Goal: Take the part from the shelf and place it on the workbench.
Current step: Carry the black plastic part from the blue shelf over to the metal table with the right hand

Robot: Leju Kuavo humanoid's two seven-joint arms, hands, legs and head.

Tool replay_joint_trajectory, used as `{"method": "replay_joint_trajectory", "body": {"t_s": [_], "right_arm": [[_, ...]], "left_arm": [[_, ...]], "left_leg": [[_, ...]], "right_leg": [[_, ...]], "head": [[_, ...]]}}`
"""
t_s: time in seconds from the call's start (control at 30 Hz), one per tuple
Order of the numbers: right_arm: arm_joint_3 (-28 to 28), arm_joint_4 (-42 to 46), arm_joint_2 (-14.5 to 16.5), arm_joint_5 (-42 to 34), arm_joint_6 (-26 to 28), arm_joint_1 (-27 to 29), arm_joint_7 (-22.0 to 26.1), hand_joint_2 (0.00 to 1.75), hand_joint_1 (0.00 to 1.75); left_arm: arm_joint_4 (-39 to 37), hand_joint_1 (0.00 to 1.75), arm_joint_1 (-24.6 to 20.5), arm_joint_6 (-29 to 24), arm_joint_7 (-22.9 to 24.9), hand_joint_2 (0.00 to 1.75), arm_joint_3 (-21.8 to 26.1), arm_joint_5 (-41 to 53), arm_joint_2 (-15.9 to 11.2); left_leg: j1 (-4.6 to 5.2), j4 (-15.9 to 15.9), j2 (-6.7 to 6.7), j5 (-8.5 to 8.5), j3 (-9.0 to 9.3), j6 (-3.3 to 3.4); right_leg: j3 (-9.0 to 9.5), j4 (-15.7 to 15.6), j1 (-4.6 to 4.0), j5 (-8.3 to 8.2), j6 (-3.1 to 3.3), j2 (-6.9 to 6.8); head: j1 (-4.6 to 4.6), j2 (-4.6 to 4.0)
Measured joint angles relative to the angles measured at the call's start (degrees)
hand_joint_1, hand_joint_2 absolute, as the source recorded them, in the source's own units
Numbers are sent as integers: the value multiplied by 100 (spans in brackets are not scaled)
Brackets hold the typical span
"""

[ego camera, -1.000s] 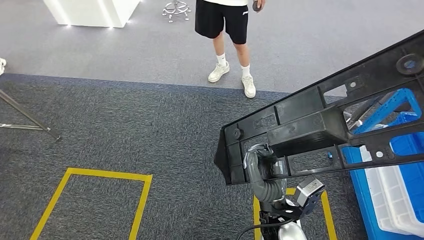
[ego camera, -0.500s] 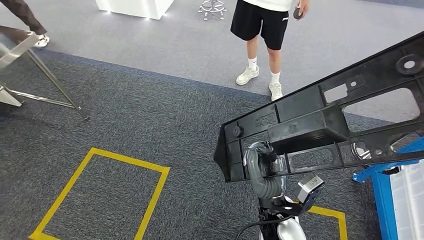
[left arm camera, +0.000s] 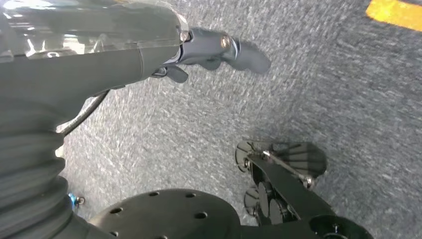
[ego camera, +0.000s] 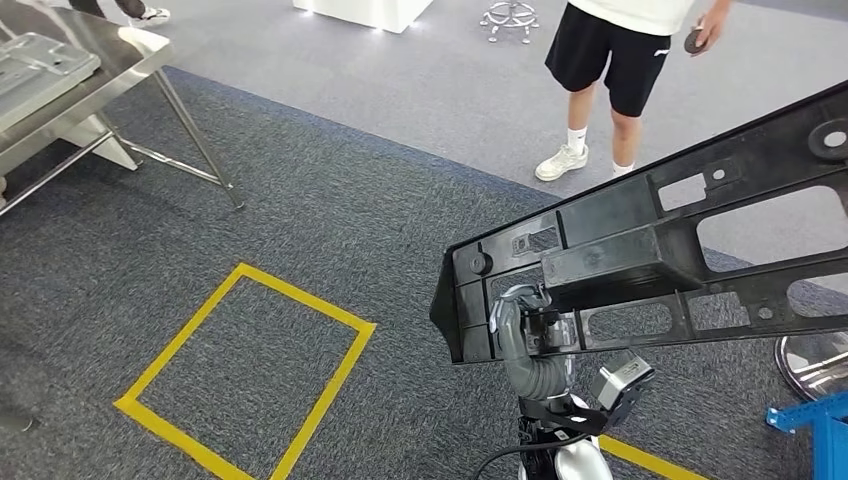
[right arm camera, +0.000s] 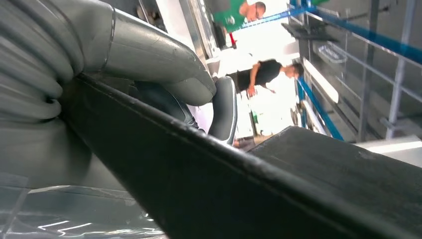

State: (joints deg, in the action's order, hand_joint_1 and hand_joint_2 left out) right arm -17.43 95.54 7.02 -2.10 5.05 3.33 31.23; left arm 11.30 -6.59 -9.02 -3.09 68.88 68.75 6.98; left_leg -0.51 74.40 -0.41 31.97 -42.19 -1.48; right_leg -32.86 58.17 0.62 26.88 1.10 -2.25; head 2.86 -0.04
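Already off the shelf and in the air: long black plastic part (ego camera: 650,265), gripped near its left end by the right hand (ego camera: 530,335), slanting up and away to the right above grey carpet. Not yet placed. Metal workbench (ego camera: 120,70) far off at upper left, beyond a yellow floor marking (ego camera: 250,370), so probably a walk across and then a set-down left to do. Person (ego camera: 625,50) standing on the lighter floor ahead.

From the right wrist, thumb (right arm camera: 169,64) wrapped over the part's dark edge (right arm camera: 239,184), fingers behind it, a clamp hard to read from the head view. From the left wrist, left hand (left arm camera: 209,50) hanging over carpet with fingers loosely extended, holding nothing.
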Motion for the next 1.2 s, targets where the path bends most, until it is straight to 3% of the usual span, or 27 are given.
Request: {"method": "replay_joint_trajectory", "body": {"t_s": [0.03,0.1,0.17,0.2,0.27,0.33,0.4,0.43,0.47,0.5,0.53,0.57,0.63,0.7,0.77,0.8,0.87,0.93,1.0,1.03,1.07,1.13,1.2], "right_arm": [[0,-1,0,0,1,0,0,175,175],[0,-8,0,-1,1,-1,1,175,175],[1,-30,0,-3,-1,0,4,175,175],[-1,-45,0,-7,-2,1,6,175,175],[-3,-70,-1,-22,-4,-1,10,175,175],[-3,-81,-2,-38,-7,1,18,175,175],[-3,-94,-4,-45,-6,24,17,175,175],[-3,-101,-6,-48,-4,42,14,175,175],[-3,-106,-8,-51,-3,58,7,175,175],[-3,-109,-9,-52,-2,69,-3,175,175],[-3,-107,-8,-52,-2,76,-14,175,175],[-3,-102,-8,-52,-2,77,-26,175,175],[-3,-92,-5,-52,-3,79,-45,175,175],[-2,-83,-3,-52,-3,91,-69,175,175],[-1,-74,8,-52,-3,99,-86,175,175],[-1,-68,17,-52,-4,95,-87,175,175],[-1,-52,46,-52,-5,91,-87,175,175],[-1,-46,61,-52,-5,97,-90,175,175],[-1,-48,61,-51,-4,102,-94,175,175],[-1,-48,61,-51,-4,102,-94,175,175],[-1,-47,62,-50,-4,101,-94,175,175],[-1,-35,67,-50,-4,101,-94,175,175],[-1,-14,74,-50,-3,101,-95,175,175]], "left_arm": [[0,0,6,2,-8,175,0,1,-2],[0,0,18,-1,-12,175,0,1,-9],[0,0,12,-5,-5,175,-1,2,-16],[0,0,9,-5,2,175,-1,2,-18],[0,0,25,-7,25,175,-1,3,-22],[0,0,36,-9,45,175,-1,3,-27],[0,0,21,-12,51,175,-1,4,-28],[0,0,13,-14,52,175,-1,4,-29],[0,0,12,-16,59,175,-1,5,-30],[0,0,19,-19,71,175,-1,8,-31],[0,0,28,-21,86,175,-1,12,-31],[0,0,35,-23,103,175,-2,16,-30],[0,0,35,-30,127,175,-3,23,-30],[0,0,30,-41,138,175,-4,24,-31],[0,0,51,-50,144,175,-4,25,-34],[0,0,67,-53,148,175,-4,25,-37],[0,0,75,-58,155,175,-4,26,-43],[0,0,55,-60,156,175,-5,30,-44],[0,0,47,-58,155,175,-9,39,-45],[0,0,54,-56,155,175,-13,49,-46],[0,0,63,-52,154,175,-21,62,-49],[0,0,63,-42,149,175,-42,90,-56],[1,0,43,-27,141,175,-61,108,-63]], "left_leg": [[-1,-240,31,-154,140,8],[38,-1075,275,-493,603,63],[109,-1582,491,-610,859,149],[140,-1624,498,-591,867,180],[126,-1670,365,-621,873,237],[85,-1729,241,-657,910,298],[67,-1747,108,-677,919,345],[67,-1744,31,-679,914,358],[67,-1739,-49,-680,913,362],[64,-1730,-130,-678,913,360],[58,-1717,-209,-675,915,352],[49,-1695,-286,-667,916,336],[40,-1613,-437,-638,875,274],[33,-1558,-560,-628,809,197],[8,-1572,-658,-644,772,122],[-1,-1562,-637,-633,763,93],[11,-1255,-376,-442,620,51],[18,-574,-84,-91,297,28],[13,-45,-15,79,52,27],[15,-66,3,15,77,39],[21,-303,35,-139,214,61],[69,-1093,225,-456,645,135],[137,-1537,374,-552,870,206]], "right_leg": [[7,2,-3,9,-3,-71],[31,7,-17,32,-27,-193],[44,13,-37,51,-69,-301],[48,12,-44,57,-88,-360],[80,18,-38,88,-141,-429],[18,225,-14,244,-192,-214],[-288,865,10,579,-217,90],[-484,1244,16,734,-226,158],[-627,1507,21,798,-235,183],[-679,1577,29,750,-245,193],[-632,1449,41,609,-253,206],[-488,1133,62,399,-263,252],[-175,455,109,120,-283,501],[-58,170,115,77,-263,650],[-60,151,92,70,-188,549],[-48,134,89,61,-148,495],[-20,97,87,54,-74,356],[-11,92,51,68,-30,205],[-9,93,14,82,-10,49],[-3,94,0,90,-5,-22],[9,94,-10,99,-3,-90],[40,94,-30,122,-18,-206],[56,92,-38,138,-58,-312]], "head": [[1,0],[1,0],[-1,0],[-2,0],[-5,0],[-9,0],[-14,0],[-16,0],[-15,0],[-16,0],[-15,0],[-15,0],[-14,0],[-16,0],[-17,0],[-16,0],[-8,0],[-1,0],[-2,0],[-2,0],[-1,0],[-2,0],[-3,0]]}}
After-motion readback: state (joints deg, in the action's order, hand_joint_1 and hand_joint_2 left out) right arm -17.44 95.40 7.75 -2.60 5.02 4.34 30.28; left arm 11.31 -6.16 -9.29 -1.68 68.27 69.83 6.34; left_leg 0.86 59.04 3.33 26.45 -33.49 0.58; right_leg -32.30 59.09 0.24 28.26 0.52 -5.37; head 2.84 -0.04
